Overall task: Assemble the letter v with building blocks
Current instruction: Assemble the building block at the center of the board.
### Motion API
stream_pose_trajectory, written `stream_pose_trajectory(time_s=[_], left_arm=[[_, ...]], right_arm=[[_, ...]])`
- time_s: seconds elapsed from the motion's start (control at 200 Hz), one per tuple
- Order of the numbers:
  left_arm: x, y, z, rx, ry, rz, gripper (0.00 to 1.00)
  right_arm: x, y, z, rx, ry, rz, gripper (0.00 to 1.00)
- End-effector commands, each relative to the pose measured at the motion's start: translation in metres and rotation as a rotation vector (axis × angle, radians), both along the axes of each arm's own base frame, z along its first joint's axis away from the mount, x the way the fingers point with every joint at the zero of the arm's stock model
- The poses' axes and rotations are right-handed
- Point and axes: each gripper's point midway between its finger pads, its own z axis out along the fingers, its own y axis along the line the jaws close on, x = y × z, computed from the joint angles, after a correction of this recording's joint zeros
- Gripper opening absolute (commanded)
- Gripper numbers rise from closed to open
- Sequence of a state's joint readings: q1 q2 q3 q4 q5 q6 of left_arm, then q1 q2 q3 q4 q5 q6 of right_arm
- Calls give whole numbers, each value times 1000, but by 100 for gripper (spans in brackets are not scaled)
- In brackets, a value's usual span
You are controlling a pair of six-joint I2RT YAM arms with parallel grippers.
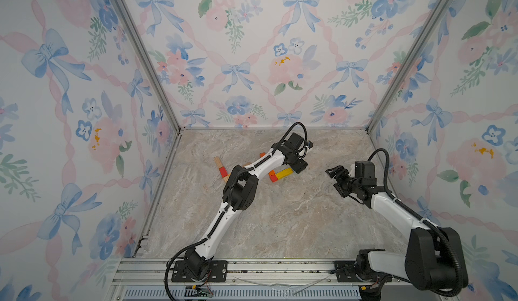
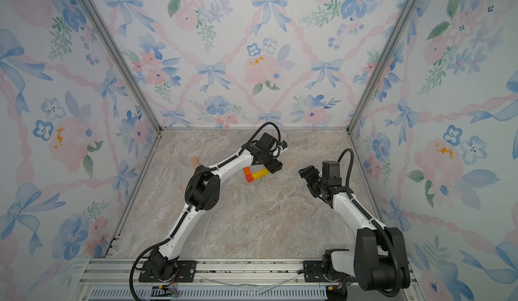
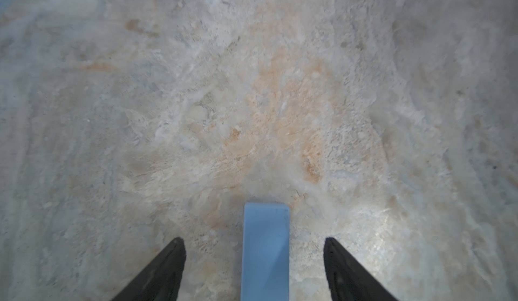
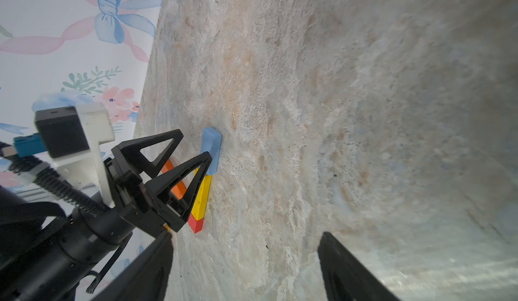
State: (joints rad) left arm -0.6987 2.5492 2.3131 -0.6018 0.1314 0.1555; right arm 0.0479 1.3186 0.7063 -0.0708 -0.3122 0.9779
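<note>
Our left pincer (image 3: 253,239) stands open astride a light-blue rectangular block (image 3: 265,252), with a gap on each side. We see our right pincer (image 4: 246,235) spread wide and empty above the marble-patterned tabletop (image 4: 364,117).

Your left gripper (image 1: 298,168) over blue block; your right gripper (image 1: 335,180) spread wide, well apart.

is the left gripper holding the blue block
No, the left gripper has its jaws wide apart, with bare table showing on each side of the blue block.
</note>
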Motion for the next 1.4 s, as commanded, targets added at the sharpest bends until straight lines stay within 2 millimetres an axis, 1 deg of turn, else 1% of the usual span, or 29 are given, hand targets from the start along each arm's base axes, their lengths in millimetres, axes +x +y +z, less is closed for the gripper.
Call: stream_pose_trajectory(time_s=[0.0,0.115,0.215,0.24,0.245,0.265,0.33,0.36,0.385,0.41,0.475,0.485,0.5,0.58,0.595,0.61,0.68,0.785,0.9,1.005,1.135,1.395], left_arm=[[14,3,82,-144,-52,76,80],[27,22,131,-269,-38,173,78],[31,42,168,-386,-5,240,73],[31,48,174,-406,1,254,72],[31,49,175,-410,2,258,72],[31,54,181,-426,3,269,72],[26,68,198,-468,-6,304,71],[24,75,201,-480,-8,317,71],[20,80,209,-496,-18,325,70],[17,87,210,-506,-19,341,70],[5,101,221,-546,-33,370,69],[3,103,220,-549,-31,375,69],[0,107,226,-563,-39,379,69],[-17,126,228,-599,-47,421,69],[-19,129,232,-612,-55,426,69],[-24,133,229,-614,-53,436,69],[-38,150,227,-639,-65,482,69],[-57,174,222,-650,-78,543,69],[-72,192,212,-638,-76,593,69],[-83,203,203,-626,-63,627,68],[-89,212,195,-622,-57,667,67],[-94,215,187,-622,-37,688,67]], right_arm=[[17,10,7,-33,-11,94,83],[40,17,4,-50,-8,148,83],[61,29,-2,-56,0,213,82],[67,33,0,-59,-5,230,81],[67,33,-5,-59,6,232,81],[72,36,-9,-61,14,247,81],[83,43,-17,-78,25,278,79],[89,46,-19,-82,25,288,79],[92,48,-23,-84,29,296,79],[95,50,-25,-85,33,303,78],[105,57,-31,-88,33,323,78],[105,58,-31,-90,32,327,78],[107,60,-32,-92,32,331,78],[118,67,-39,-103,35,360,78],[120,69,-40,-105,36,364,78],[122,70,-41,-106,41,369,78],[130,78,-44,-114,48,398,78],[135,89,-50,-132,64,437,78],[139,98,-57,-142,78,460,78],[137,108,-62,-142,99,479,77],[133,115,-68,-170,105,515,77],[126,120,-76,-177,126,519,71]])
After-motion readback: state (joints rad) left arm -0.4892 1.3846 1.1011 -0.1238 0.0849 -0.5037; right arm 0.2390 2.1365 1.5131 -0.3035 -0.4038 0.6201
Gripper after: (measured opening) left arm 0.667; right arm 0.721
